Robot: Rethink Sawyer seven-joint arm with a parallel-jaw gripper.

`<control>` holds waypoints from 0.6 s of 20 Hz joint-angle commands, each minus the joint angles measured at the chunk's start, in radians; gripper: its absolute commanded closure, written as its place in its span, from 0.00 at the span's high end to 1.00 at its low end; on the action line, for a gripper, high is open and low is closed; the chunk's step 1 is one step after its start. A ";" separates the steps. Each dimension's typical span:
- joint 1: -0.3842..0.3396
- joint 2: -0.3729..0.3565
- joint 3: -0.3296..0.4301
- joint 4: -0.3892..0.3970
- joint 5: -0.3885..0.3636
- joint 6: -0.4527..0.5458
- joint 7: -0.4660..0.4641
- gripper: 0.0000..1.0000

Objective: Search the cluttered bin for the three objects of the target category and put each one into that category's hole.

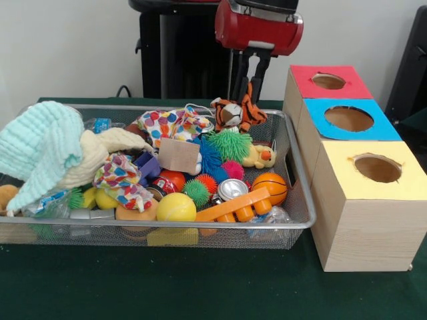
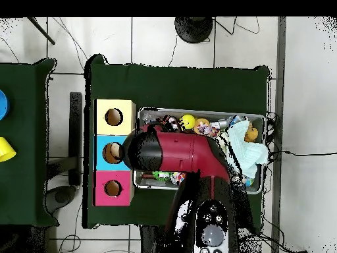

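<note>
**Tiger at the bin's far rim, fingers down on it**

Green tabletop (image 1: pixel 200 293) fills the lower frame. Above it sits the cluttered bin (image 1: pixel 303 220), the duck (image 1: pixel 261 157) right of centre among spiky balls. Higher up, at the far rim, the gripper (image 1: pixel 249 90) has its fingers clenched on the tiger (image 1: pixel 235 113) (the tan plush I cannot pick out). At upper right is the red box's hole (image 1: pixel 328 81). Risk: a shallow pinch on soft fur could slip during transfer, dropping the tiger behind the bin.
</note>
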 commanded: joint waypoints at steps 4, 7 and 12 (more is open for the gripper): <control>-0.023 0.007 0.028 0.110 -0.032 0.057 0.096 0.00; -0.034 0.000 0.038 0.130 -0.049 0.026 0.073 0.00; -0.054 -0.016 0.047 0.211 -0.068 -0.072 0.077 0.00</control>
